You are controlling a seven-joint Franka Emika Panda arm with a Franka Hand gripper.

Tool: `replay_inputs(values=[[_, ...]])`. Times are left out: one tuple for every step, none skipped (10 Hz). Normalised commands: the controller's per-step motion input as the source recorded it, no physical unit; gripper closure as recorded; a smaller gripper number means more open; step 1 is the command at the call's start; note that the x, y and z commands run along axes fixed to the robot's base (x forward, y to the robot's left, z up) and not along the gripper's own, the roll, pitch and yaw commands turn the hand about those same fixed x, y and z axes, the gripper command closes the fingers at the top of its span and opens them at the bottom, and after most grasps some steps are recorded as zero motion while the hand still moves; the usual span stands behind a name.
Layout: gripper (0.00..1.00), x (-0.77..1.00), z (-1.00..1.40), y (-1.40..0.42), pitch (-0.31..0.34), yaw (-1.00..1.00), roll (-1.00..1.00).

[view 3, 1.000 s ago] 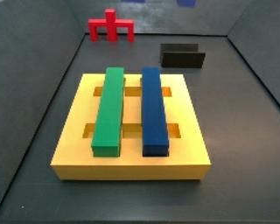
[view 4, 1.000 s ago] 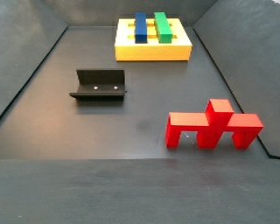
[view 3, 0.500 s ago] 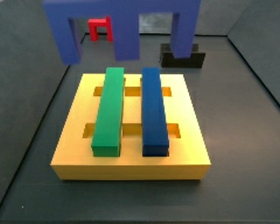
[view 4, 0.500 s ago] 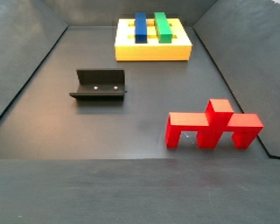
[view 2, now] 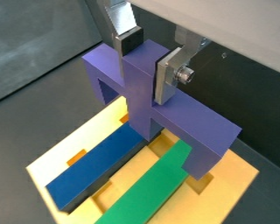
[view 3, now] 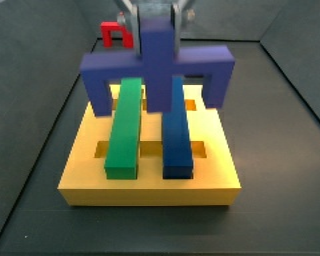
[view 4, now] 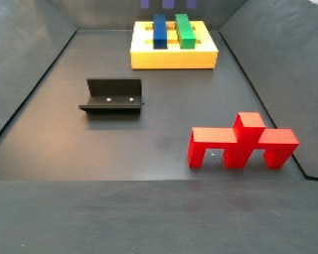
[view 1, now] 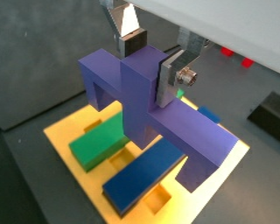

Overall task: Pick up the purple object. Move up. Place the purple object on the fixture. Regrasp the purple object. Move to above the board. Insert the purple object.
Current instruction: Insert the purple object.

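The two-finger gripper [view 1: 150,63] pinches the raised central stub of the purple blocky bridge-shaped piece [view 1: 149,112], its flat silver fingers [view 2: 168,77] pressed against either side of the stub in both wrist views. The piece hangs legs down over the large thick yellow slotted board [view 3: 83,171], straddling the long green bar [view 3: 124,125] and the long blue bar [view 3: 178,128] near the board's far edge; whether the legs already touch the board cannot be told. Judging by this, pickup, the fixture stop, the regrasp and the move above the board are done, and only the insertion is left: lowering the legs into the slots and letting go. The small black open-topped fixture [view 4: 112,96] stands empty, well apart from the board, and the red pronged piece [view 4: 241,143] lies on the floor nearer that side camera
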Motion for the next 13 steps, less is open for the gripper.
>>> replay_inputs(values=[[1.00,-0.10,-0.40,0.00,0.000,-0.11,0.00],[1.00,-0.04,-0.30,-0.07,-0.026,-0.06,0.00],[1.00,-0.06,-0.18,-0.08,0.000,-0.05,0.01],[1.00,-0.07,-0.09,-0.17,-0.011,0.00,-0.04],[1.00,0.00,-0.15,-0.25,0.000,0.00,0.00],[1.00,0.00,-0.19,-0.20,-0.006,0.00,0.00],[1.00,0.03,-0.11,-0.14,0.000,0.00,0.00],[1.00,0.12,-0.17,-0.01,0.000,0.00,0.00],[1.00,0.26,-0.10,0.00,0.020,0.00,0.02],[1.00,0.22,-0.13,0.02,0.009,0.01,0.04],[1.00,0.09,-0.18,0.00,0.000,0.00,0.02],[1.00,0.00,-0.18,0.00,0.003,0.00,0.06],[1.00,-0.05,-0.09,0.01,0.041,-0.02,0.07]])
